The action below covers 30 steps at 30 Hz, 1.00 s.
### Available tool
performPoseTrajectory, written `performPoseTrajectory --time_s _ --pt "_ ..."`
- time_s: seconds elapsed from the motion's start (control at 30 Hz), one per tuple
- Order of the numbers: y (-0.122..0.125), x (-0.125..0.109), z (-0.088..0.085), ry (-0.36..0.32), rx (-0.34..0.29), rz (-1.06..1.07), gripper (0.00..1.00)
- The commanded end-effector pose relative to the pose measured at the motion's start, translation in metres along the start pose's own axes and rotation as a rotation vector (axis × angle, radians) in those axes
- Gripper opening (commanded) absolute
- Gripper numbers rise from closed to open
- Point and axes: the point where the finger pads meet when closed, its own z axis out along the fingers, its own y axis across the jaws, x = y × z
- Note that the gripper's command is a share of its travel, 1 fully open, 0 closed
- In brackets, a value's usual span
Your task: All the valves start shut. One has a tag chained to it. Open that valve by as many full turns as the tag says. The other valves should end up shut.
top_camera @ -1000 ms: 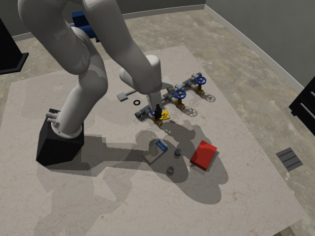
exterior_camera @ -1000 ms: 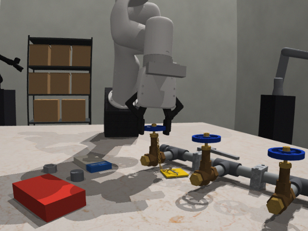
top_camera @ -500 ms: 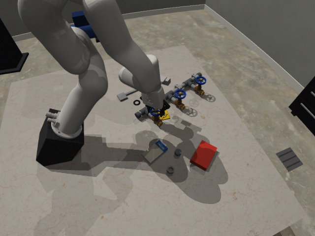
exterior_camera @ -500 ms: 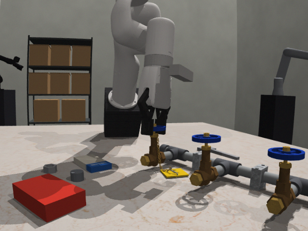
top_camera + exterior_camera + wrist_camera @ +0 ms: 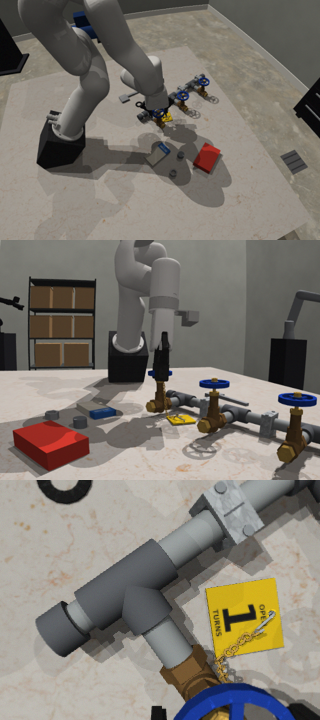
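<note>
Three brass valves with blue handwheels stand along a grey pipe (image 5: 232,413). The left valve (image 5: 158,401) has a chain to a yellow tag (image 5: 180,419) lying on the table; in the wrist view the tag (image 5: 245,615) reads "1" with "TURNS". My gripper (image 5: 161,374) is straight above this valve and shut on its blue handwheel (image 5: 158,113), whose rim shows at the bottom of the wrist view (image 5: 235,705). The middle valve (image 5: 214,405) and the right valve (image 5: 295,420) stand apart from the gripper.
A red box (image 5: 50,444), a grey and blue book (image 5: 95,409), a grey nut (image 5: 51,415) and a grey cap (image 5: 80,422) lie to the left. A black ring (image 5: 139,106) and a flat grey tool (image 5: 126,96) lie behind the pipe.
</note>
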Motion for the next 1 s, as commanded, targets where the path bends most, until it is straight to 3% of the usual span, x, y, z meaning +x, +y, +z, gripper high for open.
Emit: performPoseTrajectory --time_s 0.0,0.53,0.57,0.97 --pt "0.0009 -0.0001 -0.0005 0.074 0.051 -0.096 0.0" --pt "0.0009 -0.0001 -0.0005 0.074 0.05 -0.121 0.0" --pt "0.0009 -0.0001 -0.0005 0.074 0.05 -0.121 1.0" --pt "0.0009 -0.0001 -0.0005 0.074 0.05 -0.121 1.0"
